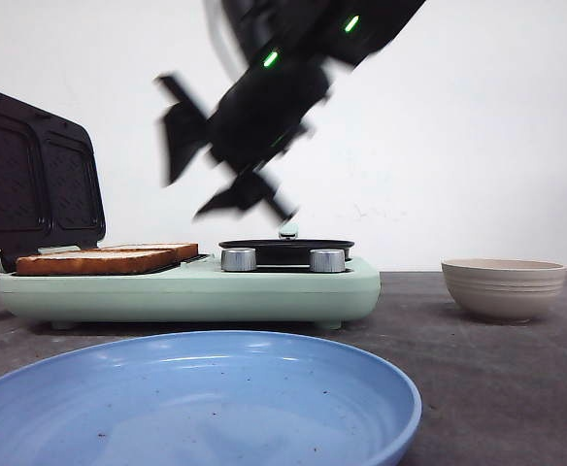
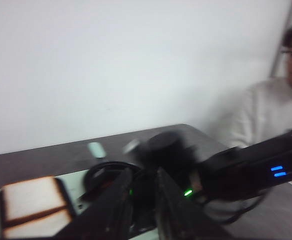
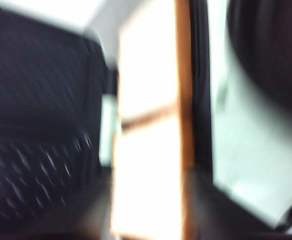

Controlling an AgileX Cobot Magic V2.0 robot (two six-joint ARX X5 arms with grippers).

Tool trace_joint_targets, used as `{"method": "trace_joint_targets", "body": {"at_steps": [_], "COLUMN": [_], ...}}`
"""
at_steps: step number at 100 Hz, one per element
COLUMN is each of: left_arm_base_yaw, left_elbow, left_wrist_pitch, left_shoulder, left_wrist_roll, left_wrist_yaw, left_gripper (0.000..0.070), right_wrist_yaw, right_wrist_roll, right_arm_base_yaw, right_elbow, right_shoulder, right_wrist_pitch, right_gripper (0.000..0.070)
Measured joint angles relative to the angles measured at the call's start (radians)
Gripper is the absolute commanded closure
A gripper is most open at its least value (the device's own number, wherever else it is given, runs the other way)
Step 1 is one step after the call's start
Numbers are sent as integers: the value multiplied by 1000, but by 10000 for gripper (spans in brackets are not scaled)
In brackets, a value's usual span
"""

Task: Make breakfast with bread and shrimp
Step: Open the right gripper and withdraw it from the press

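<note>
Nearest the camera in the front view sits a blue plate (image 1: 196, 398), nothing on it, so plating is judged still to come. Behind it on the dark surface (image 1: 497, 388) stands a mint-green breakfast maker (image 1: 191, 289) with its black lid (image 1: 36, 180) raised; the bread (image 1: 104, 258), two toasted slices side by side, lies on its left grill plate, and a small black pan (image 1: 285, 248) sits on the right half. To the right is a beige ribbed bowl (image 1: 504, 287); its contents are hidden and no shrimp is visible. Above the pan the right tool (image 1: 216, 160) is motion-blurred, apparently spread and empty. The left tool (image 2: 141, 210) appears narrow, holding nothing. Beyond sits a person (image 2: 276, 105).
</note>
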Motion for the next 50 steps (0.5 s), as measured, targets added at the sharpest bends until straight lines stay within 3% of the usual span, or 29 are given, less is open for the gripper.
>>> {"method": "trace_joint_targets", "body": {"at_steps": [13,20,31,40,50], "left_arm_base_yaw": [0,0,0,0,0], "left_elbow": [0,0,0,0,1], "left_wrist_pitch": [-35,-56,-57,-56,-38], "left_shoulder": [-3,-3,-2,9,63], "left_wrist_roll": [-61,-80,-90,-101,-117], "left_wrist_yaw": [-149,-199,-226,-232,-229], "left_gripper": [700,700,700,700,700], "right_wrist_yaw": [13,73,158,163,167], "right_wrist_roll": [-234,-396,-608,-736,-814], "right_arm_base_yaw": [-54,-62,-70,-85,-106], "right_elbow": [0,0,-16,-94,-227], "right_shoulder": [-156,-264,-407,-524,-652], "right_wrist_pitch": [-111,-224,-360,-365,-334], "right_gripper": [698,697,697,697,697]}}
